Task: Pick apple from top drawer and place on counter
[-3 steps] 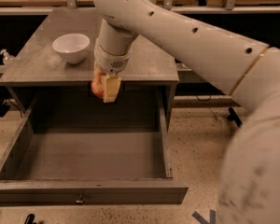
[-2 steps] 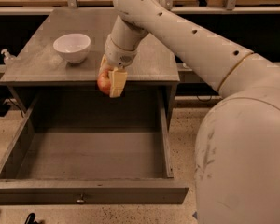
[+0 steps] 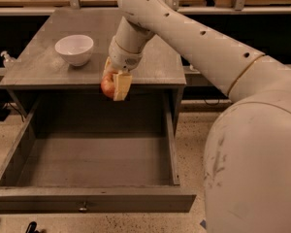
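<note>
Rightward drift: pincer (image 3: 117,85), clamped on apple (image 3: 106,87), now hangs at the bench (image 3: 43,68) front edge. Lift clear of edge before advancing over bench.

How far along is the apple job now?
Done: the apple is out of the open drawer, which looks empty. In hand: the gripper holds it at the front edge of the counter. Left: carry it over the counter, set it down, release.
</note>
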Controlling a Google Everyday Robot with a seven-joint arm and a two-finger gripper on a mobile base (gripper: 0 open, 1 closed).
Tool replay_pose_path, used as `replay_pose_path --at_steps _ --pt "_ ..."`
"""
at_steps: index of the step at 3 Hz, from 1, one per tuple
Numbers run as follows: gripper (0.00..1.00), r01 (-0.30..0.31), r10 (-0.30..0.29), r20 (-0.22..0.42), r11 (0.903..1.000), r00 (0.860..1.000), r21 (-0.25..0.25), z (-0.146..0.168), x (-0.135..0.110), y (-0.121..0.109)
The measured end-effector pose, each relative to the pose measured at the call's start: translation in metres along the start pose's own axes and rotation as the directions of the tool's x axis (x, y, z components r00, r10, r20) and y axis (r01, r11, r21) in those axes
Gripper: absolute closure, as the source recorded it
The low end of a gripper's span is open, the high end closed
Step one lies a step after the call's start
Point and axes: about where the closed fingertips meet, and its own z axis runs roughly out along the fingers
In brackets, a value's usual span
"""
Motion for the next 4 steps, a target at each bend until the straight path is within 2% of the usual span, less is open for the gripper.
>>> replay_pose_path --at_steps 4 --pt "1.0 0.001 -0.001 0.0 1.0 1.0 0.0 -0.0002 -0.0003 0.0003"
